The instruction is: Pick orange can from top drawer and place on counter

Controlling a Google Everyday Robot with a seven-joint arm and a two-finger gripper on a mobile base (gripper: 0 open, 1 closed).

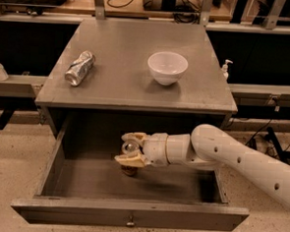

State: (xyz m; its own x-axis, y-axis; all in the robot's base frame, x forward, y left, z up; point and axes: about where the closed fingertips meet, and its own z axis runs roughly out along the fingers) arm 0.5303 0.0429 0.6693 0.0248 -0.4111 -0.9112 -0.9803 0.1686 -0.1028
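The orange can (128,170) stands upright on the floor of the open top drawer (82,175), left of its middle; only its silver top and lower rim show. My gripper (131,148) reaches in from the right and sits around the can's upper part, one finger behind it and one in front, both still closing toward its sides. The counter (122,82) is the grey cabinet top above the drawer.
A crushed silver can (80,68) lies on the counter's left side. A white bowl (167,67) stands right of the counter's middle. The drawer's front panel with its knob (130,218) is nearest me. My white arm (240,161) crosses the drawer's right wall.
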